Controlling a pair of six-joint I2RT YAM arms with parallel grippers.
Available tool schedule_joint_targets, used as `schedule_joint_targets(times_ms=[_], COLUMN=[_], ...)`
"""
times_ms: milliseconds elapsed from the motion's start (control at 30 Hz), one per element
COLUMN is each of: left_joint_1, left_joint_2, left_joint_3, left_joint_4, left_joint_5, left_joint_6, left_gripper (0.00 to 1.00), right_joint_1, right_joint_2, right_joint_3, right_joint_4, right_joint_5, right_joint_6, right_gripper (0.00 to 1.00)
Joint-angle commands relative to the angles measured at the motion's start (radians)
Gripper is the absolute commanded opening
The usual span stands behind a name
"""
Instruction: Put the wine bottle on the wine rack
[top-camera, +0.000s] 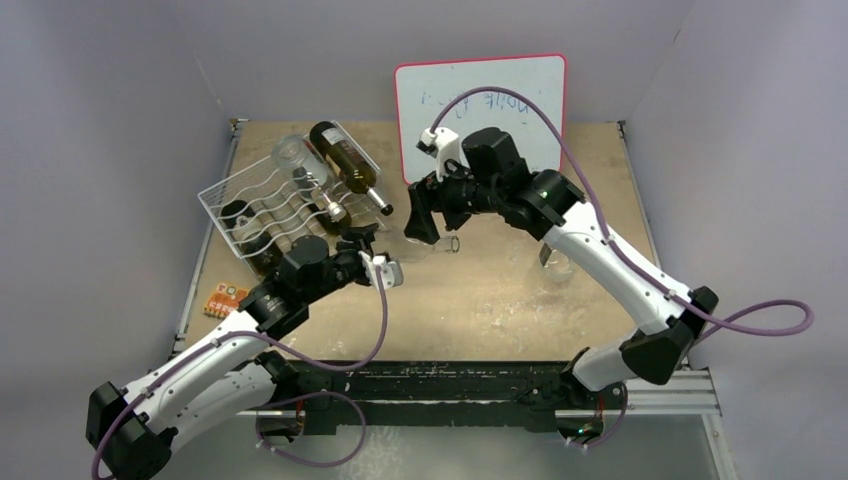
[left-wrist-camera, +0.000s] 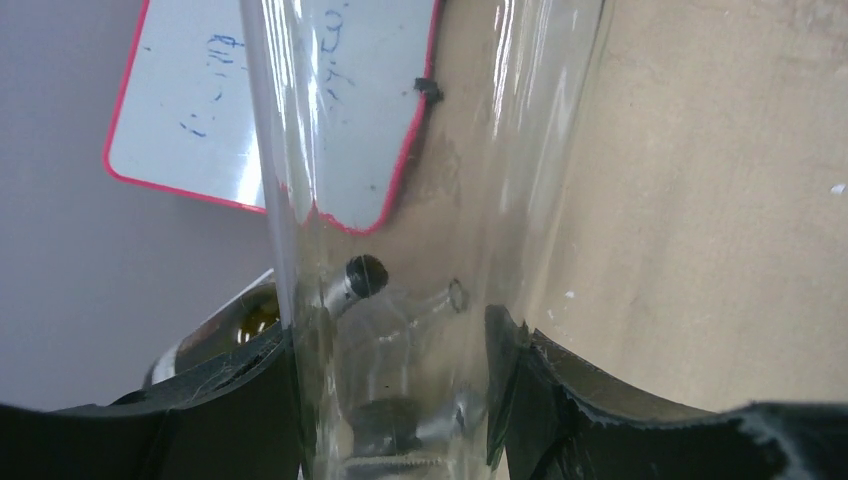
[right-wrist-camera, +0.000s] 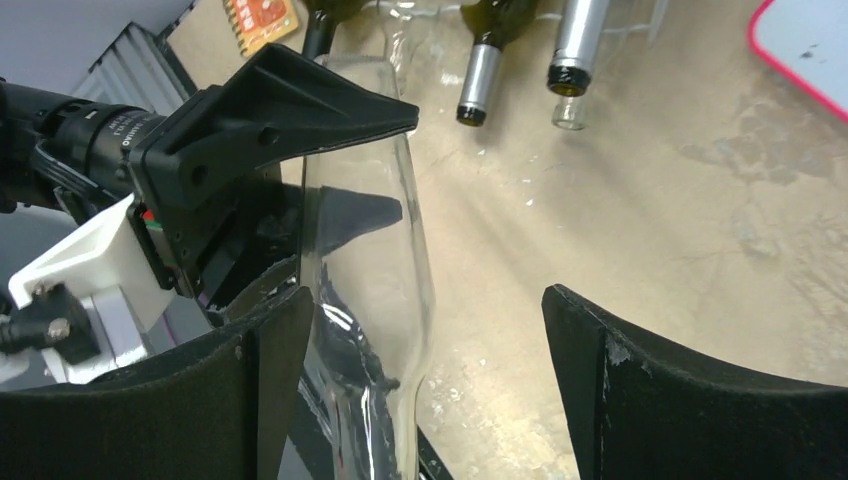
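Nearest you, your left arm stretches low from its base at seven o'clock toward the table's middle. The left gripper (left-wrist-camera: 392, 335) is clamped on the body of a clear glass wine bottle (left-wrist-camera: 400, 150), and its wrist view shows both black fingers (left-wrist-camera: 250, 390) pressed against the glass. Your right arm climbs from five o'clock, arcs high over the table and bends back down to the centre. There the right gripper (right-wrist-camera: 420, 300) stands spread wide, with the wine bottle just beside one finger and well apart from the other. From overhead the wine bottle is only a faint glint between the two grippers. The right wrist view shows it plainly, with the left gripper's finger lying across it. Farther off at ten o'clock sits the wine rack (top-camera: 225, 190), already carrying several bottles, with a dark bottle (top-camera: 345, 160) tilted on top. The held wine bottle is near the wine rack, off its four o'clock side and not on it. At twelve o'clock a whiteboard (top-camera: 480, 110) leans against the far wall.
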Motion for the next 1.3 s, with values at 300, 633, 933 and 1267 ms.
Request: schedule_joint_targets(times_ms=[300, 633, 933, 1267], left_joint_1=[-0.005, -0.005, -0.005, -0.005], left_joint_2=[-0.058, -0.062, -0.067, -0.076], left_joint_3=[-0.010, -0.010, -0.010, -0.022], left_joint_4=[0.027, 0.024, 0.013, 0.058], left_joint_5=[0.013, 0.021, 0.009, -0.015], left_joint_6=[0.266, 0.273, 0.283, 0.218], left_gripper=[0.00, 0.00, 0.00, 0.57], right_joint_1=[0.005, 0.023, 0.070, 0.073], right_joint_2=[0.066, 0.095, 0.131, 0.096], right_joint_3=[-0.035, -0.093, -0.097, -0.042], right_joint_4=[0.024, 0.058, 0.060, 0.072], right_joint_5=[-0.208, -0.223, -0.267, -0.143], right_joint_6=[-0.042, -0.039, -0.027, 0.004], right_gripper=[0.86, 0.83, 0.72, 0.00])
